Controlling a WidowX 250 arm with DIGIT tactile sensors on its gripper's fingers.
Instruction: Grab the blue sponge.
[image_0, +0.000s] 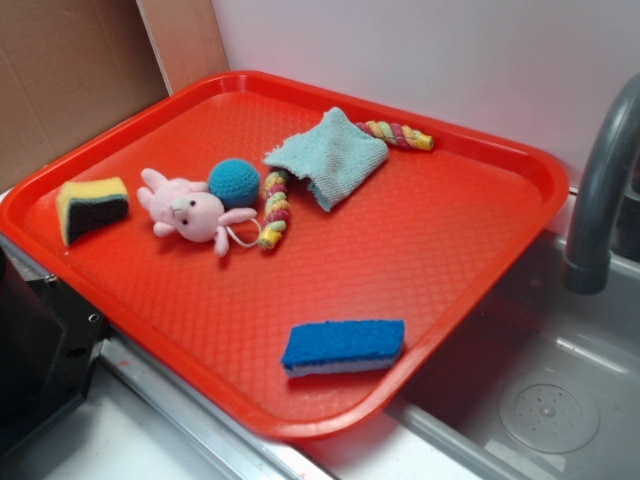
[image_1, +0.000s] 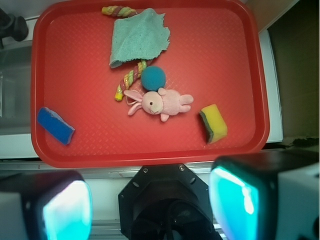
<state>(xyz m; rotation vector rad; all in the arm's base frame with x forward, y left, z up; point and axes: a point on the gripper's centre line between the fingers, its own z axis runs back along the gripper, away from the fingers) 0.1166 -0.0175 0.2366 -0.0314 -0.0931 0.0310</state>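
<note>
where red tray (image_0: 480, 250) overhangs sink (image_0: 560, 400), sponge (image_0: 343, 346) lies.

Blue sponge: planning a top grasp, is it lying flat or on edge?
Flat: blue sponge lies blue side up on the tray.

A red textured plastic tray (image_0: 470, 230) (image_1: 210, 60) rests partly over a grey sink basin (image_0: 560, 400). On the tray: a pink plush rabbit (image_0: 190, 210) (image_1: 162, 103), touching a round teal crocheted ball (image_0: 235, 182) (image_1: 153, 78); a yellow, green and black wedge sponge (image_0: 92, 208) (image_1: 214, 123), apart from them; a pale green frayed cloth (image_0: 330, 155) (image_1: 137, 37) lying over a twisted multicoloured rope (image_0: 274, 210) (image_1: 126, 82). A dark grey curved faucet (image_0: 600, 190) stands beside the tray.
</note>
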